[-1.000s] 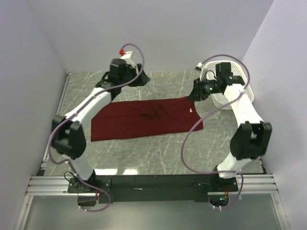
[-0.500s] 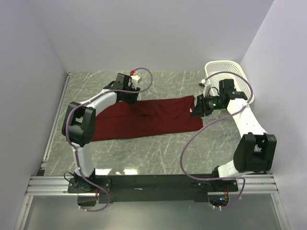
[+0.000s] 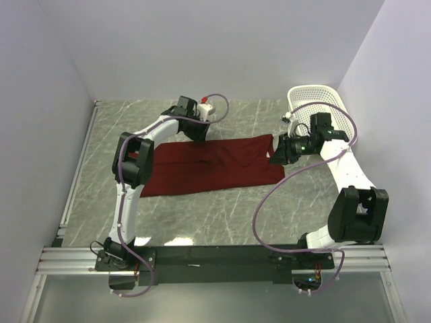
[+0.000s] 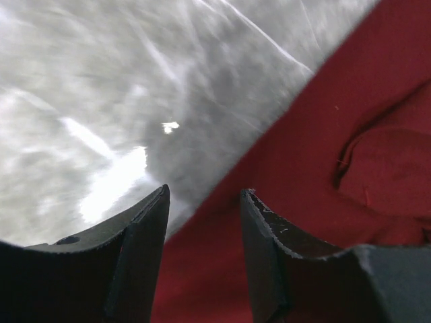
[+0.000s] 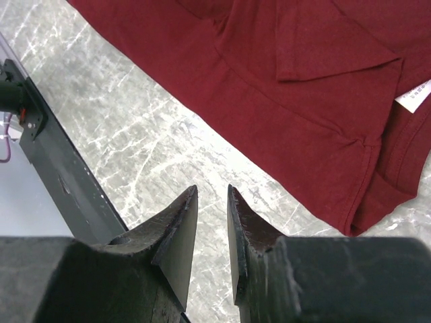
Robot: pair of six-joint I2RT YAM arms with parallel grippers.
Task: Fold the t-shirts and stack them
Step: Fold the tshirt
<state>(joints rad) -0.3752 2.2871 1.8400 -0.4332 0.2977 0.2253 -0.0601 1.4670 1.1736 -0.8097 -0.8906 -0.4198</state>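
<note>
Since 1 second ago the left hand (image 4: 202,192) has come down; it now hangs over the far edge of the dark red short-sleeved cotton t-shirt (image 3: 209,168), its 2 fingers apart and gripping nothing. The shirt lies flat across the grey marbled desk (image 3: 202,215). The right hand (image 5: 212,188) sits just beside the collar end, fingers slightly parted and empty, near the white perforated plastic basket (image 3: 316,94).

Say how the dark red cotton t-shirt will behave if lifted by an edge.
The dark red cotton t-shirt lies flat with soft creases, so it will likely droop limply. Its thin folded layers suggest it is light; pushed, it would probably bunch.
</note>
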